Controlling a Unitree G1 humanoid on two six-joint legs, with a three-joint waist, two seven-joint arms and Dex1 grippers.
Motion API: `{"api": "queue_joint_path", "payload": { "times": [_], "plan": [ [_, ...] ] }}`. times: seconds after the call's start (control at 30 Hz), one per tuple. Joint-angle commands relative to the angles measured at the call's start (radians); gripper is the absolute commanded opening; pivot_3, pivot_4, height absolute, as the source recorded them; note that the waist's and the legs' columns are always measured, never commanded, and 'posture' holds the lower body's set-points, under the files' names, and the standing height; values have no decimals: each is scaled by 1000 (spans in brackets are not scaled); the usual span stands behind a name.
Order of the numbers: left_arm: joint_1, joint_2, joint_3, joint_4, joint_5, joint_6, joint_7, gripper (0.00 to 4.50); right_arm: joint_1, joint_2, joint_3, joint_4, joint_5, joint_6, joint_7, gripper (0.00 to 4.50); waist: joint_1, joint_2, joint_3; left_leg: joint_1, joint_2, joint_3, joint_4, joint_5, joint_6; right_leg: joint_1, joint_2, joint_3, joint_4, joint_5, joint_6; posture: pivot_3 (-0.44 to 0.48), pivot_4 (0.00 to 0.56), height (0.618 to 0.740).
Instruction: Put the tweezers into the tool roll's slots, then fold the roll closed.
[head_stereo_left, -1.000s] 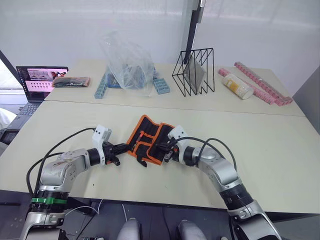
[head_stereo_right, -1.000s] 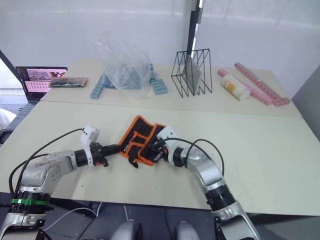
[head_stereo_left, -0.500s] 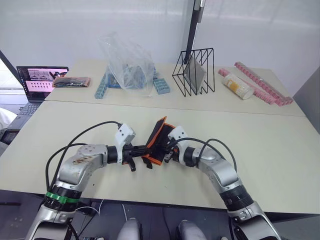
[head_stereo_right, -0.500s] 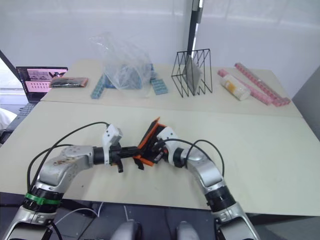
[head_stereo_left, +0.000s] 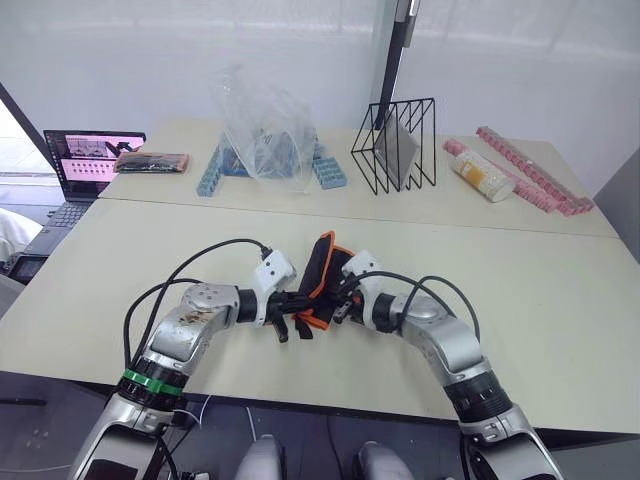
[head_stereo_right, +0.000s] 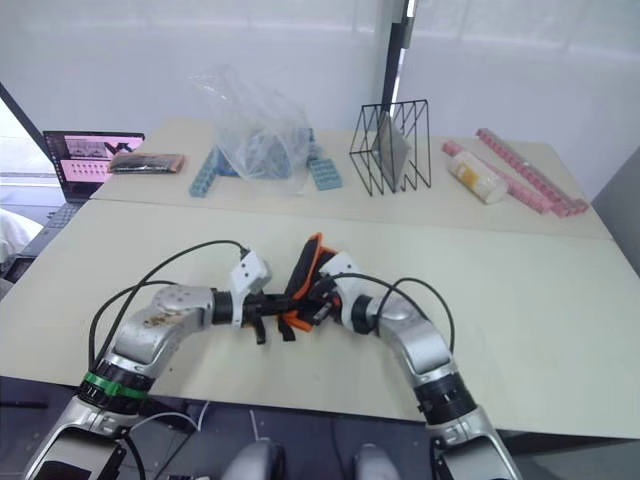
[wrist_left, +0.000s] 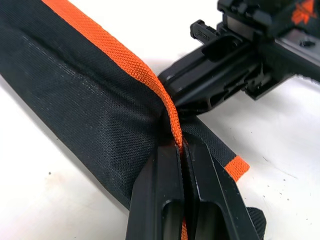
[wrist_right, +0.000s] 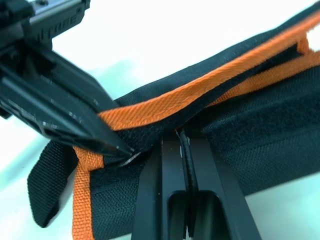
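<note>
Tool roll (head_stereo_left: 322, 280) folded up on edge between both pincers, near front of bench (head_stereo_left: 560, 310). Left pincer (wrist_left: 182, 150) pinched tight on roll's orange-trimmed edge, fabric squeezed between its fingers. Right pincer (wrist_right: 181, 145) clamped on opposite side of same fold, tips of both pincers nearly meeting. Black strap (wrist_right: 47, 180) hangs loose beside left pincer. Tweezers, slots hidden inside fold.
</note>
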Motion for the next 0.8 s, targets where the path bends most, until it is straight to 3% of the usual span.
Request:
{"api": "queue_joint_path", "payload": {
  "times": [0.03,0.5,0.63,0.8],
  "plan": [
    [36,18,-78,23,49,-10,-46,20,-18,-16,-80,-39,30,10,-15,0,0,0,0,0,0,0,0,0,0,0,0,0,0,0,0,0,150,689],
    [6,37,-120,52,117,-5,-90,20,-46,33,-249,-30,162,9,-40,0,-4,0,0,0,0,0,-2,0,0,-1,0,0,-1,0,0,0,150,689],
    [6,32,-124,59,126,1,-85,20,-52,40,-244,-92,208,-23,16,0,-4,1,0,0,0,0,-2,0,0,-1,1,0,-1,0,0,0,150,689],
    [3,26,-125,61,133,5,-80,20,-55,16,-114,-107,129,-44,44,0,-5,1,0,0,0,0,-2,0,0,0,0,0,-1,0,0,0,150,689]
  ]
}}
